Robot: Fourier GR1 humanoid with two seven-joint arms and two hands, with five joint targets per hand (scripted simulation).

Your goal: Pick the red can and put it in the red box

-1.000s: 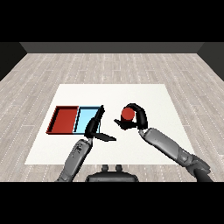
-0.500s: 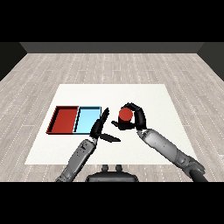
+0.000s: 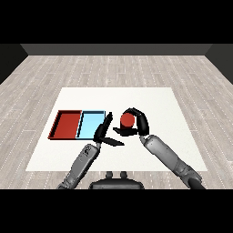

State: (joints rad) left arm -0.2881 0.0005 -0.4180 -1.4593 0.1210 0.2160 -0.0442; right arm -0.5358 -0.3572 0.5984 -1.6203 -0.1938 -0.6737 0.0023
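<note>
Head view
Red can [image 3: 127,120]: held off the worktop [image 3: 168,109] in the right robot hand [image 3: 136,122], just right of the light blue tray [image 3: 91,124]; the red tray [image 3: 68,124] lies beyond that, further left.
Handling, as judged: a small rigid cylinder, probably light, with a smooth side that could slip; not fragile. Best taken round the side wall at mid-height, top left free.
Right robot hand: grasping the can, fingers curled round its far side, thumb under and in front. Forearm comes in from the lower right, wrist bent inward toward the trays.
Left robot hand [image 3: 103,132]: released, fingers straight and pointing up and away, thumb stuck out to the right. It stands near the blue tray's right edge, close beside the can but apart from it, holding nothing.
Task status: can not yet in the red tray.
</note>
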